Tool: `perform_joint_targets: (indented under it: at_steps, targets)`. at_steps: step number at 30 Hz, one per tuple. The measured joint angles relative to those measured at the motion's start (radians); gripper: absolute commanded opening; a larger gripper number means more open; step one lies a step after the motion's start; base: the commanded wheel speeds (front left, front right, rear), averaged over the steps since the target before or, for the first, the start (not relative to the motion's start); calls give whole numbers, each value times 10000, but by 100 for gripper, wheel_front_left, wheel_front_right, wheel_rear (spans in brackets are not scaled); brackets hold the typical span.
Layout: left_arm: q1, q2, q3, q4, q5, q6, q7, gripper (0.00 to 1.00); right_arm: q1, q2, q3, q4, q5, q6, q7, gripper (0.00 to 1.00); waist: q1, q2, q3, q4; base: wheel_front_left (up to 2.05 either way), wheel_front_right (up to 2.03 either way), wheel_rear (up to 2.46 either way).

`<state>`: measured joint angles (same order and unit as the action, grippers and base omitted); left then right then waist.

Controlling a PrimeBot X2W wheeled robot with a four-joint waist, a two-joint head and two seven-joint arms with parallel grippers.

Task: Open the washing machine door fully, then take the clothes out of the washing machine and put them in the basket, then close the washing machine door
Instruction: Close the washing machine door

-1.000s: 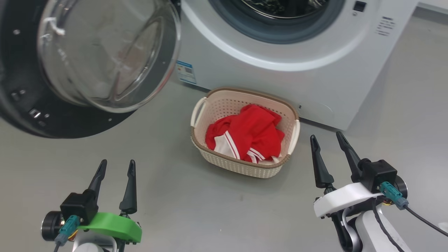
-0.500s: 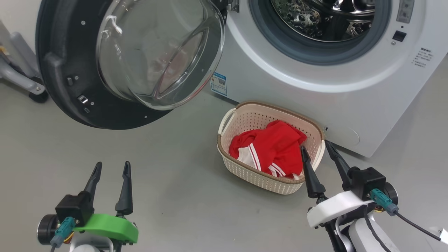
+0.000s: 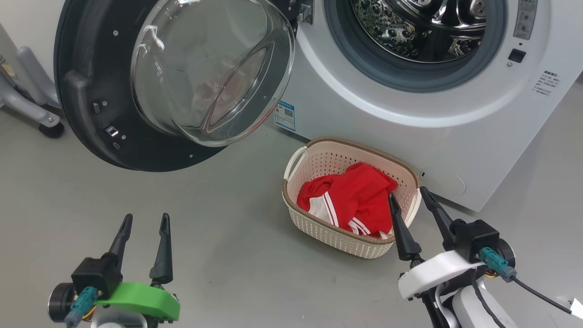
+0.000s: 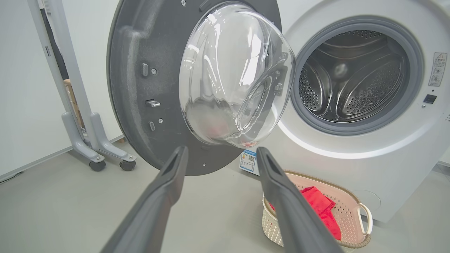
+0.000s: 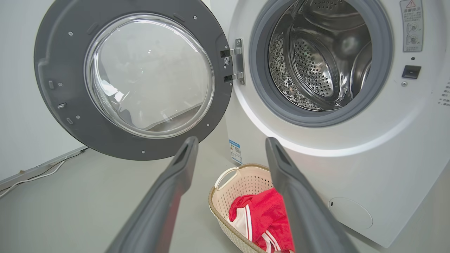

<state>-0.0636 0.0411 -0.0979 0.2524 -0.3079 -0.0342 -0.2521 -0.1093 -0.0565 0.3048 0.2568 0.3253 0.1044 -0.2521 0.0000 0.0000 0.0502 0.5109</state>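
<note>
Head camera has swung up, not the objects: drum (image 3: 410,32) now shows empty. Red clothes (image 3: 355,196) lie in basket (image 3: 337,234) just past the spread, empty fingers of the right gripper (image 3: 406,192); door (image 3: 86,114) hangs wide beyond the spread fingers of the left gripper (image 3: 146,216), awaiting closing.

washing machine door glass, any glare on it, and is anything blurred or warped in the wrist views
Head view: white streak highlights and a faint red tint on the washing machine door glass. Left wrist view: the open left gripper looms large and soft-edged; the glass warps what lies behind it. Right wrist view: bright glints on the drum; the basket is sharp.
</note>
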Motion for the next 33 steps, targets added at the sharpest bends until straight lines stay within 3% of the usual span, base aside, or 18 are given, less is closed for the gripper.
perform_joint_targets:
  at_steps: [33]
  targets:
    - [128,0,109,-217,2,42,0,100,105,12,94,2,90,0,0,100,0,0,63,174,0,0,0]
